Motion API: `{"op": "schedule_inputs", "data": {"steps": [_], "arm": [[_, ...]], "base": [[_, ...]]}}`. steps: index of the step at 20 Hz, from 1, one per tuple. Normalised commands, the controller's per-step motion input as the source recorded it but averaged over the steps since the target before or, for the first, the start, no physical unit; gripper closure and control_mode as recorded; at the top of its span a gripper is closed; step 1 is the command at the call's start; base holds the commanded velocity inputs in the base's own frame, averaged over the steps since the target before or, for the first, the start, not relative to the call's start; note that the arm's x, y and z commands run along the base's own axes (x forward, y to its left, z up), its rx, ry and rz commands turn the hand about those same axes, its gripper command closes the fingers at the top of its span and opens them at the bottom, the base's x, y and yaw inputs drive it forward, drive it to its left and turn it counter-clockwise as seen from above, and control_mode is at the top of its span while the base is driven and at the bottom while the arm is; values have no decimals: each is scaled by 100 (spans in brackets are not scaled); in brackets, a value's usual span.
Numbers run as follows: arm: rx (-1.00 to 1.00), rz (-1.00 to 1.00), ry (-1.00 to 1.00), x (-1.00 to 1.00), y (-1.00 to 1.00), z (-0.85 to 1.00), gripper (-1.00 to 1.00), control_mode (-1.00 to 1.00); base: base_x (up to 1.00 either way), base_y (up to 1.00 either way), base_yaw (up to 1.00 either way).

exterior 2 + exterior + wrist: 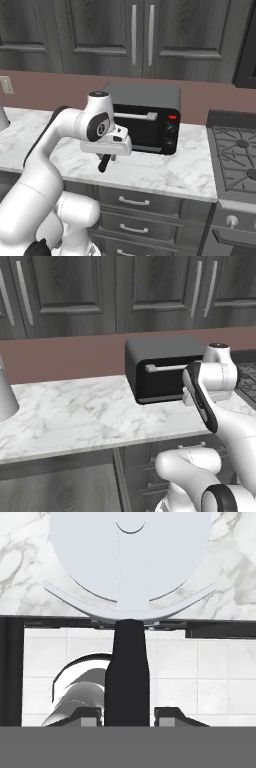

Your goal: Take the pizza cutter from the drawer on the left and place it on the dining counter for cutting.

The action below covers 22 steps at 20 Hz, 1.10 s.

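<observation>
The pizza cutter point(127, 587) is in my hand point(127, 714), which is closed on its black handle, above the marble table point(165, 170). It seems light and stiff; the smooth handle may slip.

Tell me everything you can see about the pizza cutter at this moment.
The pizza cutter has a round, pale silvery wheel with a curved guard below it and a short black handle. The gripper holds it by the handle, one fingertip on each side. It hangs in the air over the marble counter, in front of the black toaster oven, touching nothing else.
</observation>
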Motion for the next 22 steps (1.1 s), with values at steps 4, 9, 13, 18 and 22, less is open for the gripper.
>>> {"op": "schedule_inputs", "data": {"steps": [4,9,13,18,22], "arm": [[0,0,0,0,0,0,100,100],[0,0,0,0,0,0,100,100],[0,0,0,0,0,0,100,100],[0,0,0,0,0,0,100,100],[0,0,0,0,0,0,100,100]], "base": [[-3,-49,-27],[0,-66,-65],[0,-47,-84],[0,-39,-86],[0,-28,-89]]}}
